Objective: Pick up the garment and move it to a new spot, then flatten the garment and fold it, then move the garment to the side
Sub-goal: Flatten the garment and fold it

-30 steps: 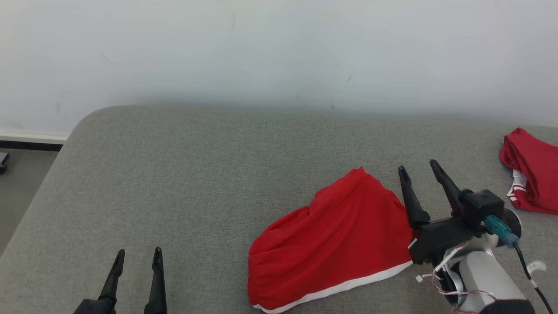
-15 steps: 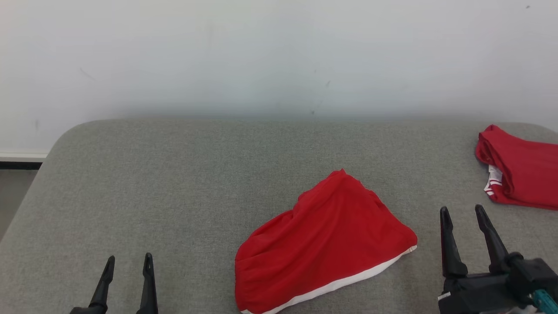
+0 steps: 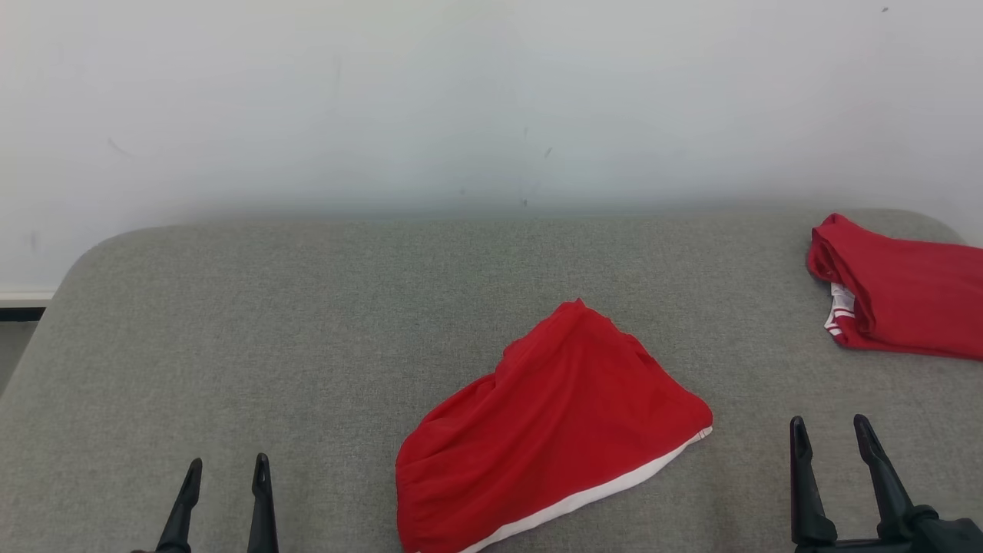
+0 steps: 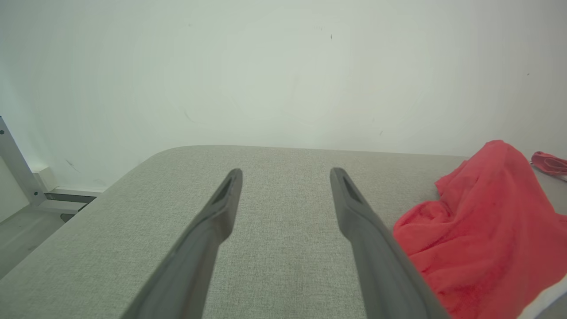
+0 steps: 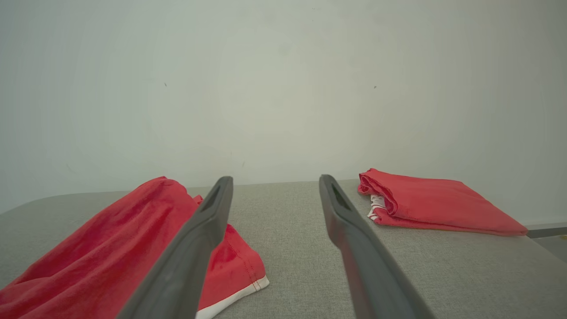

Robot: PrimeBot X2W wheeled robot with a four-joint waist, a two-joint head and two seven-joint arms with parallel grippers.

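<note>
The left gripper [image 3: 229, 461] at the near left and the right gripper [image 3: 829, 421] at the near right both stood spread wide, empty, fingers pointing far. The red garment [image 3: 553, 422] lay rumpled between them on the grey pad [image 3: 307, 307]. The right gripper had drawn back from the garment's right edge.

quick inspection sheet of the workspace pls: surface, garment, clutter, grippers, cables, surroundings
surface: grey fabric pad with rounded corners.
job's things: red garment with a white hem, loosely bunched and not flat, near the middle front of the pad; neither gripper touches it.
clutter: folded red garment at the far right of the pad.
grippers: left gripper open and empty at lower left; right gripper open and empty, to the right of the red garment.
cables: nothing seen.
surroundings: pale wall behind the pad; floor and a metal bracket off its left end.
</note>
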